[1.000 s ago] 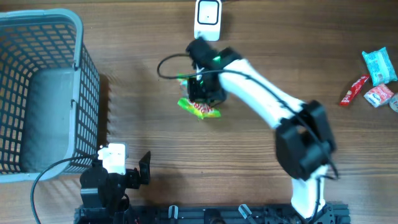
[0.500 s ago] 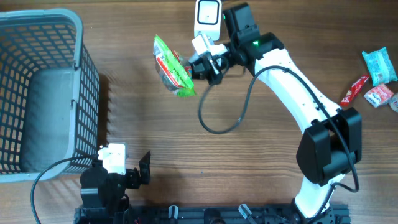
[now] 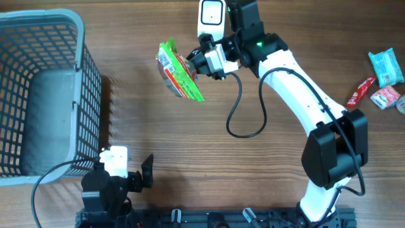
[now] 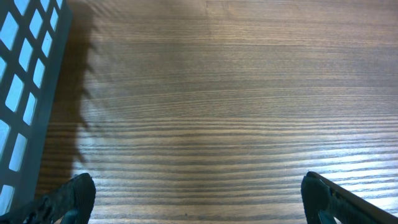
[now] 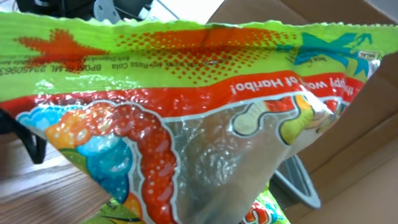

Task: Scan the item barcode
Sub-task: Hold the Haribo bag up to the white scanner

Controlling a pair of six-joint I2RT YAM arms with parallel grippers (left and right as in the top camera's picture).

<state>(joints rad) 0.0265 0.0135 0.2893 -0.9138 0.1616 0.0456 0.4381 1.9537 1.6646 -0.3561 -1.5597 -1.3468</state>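
The right hand was clamped shut on one edge of the candy bag. It held the bag in the air above the surface, just left of and a little nearer than the white scanner at the far edge. The bag hung out to the left of the fingers, and from the right wrist view its green and red print filled nearly the whole picture. A pale patch near its far left corner may have been the barcode, though it was too small to tell. The left hand sat at the near left with its fingers spread wide and nothing between them, beside the grey basket.

The main risk looked to be a missed read. If that pale patch was the code, it lay on the side away from the scanner and faced upward, so the bag would have to be turned and brought across. Being soft and pinched only at one edge, the bag could sag or crease over the code during that turn, or slide out of the grip. The hand was also very close to the scanner, so a wide swing could knock the unit. The arm's loose cable drooped toward the surface and might catch.
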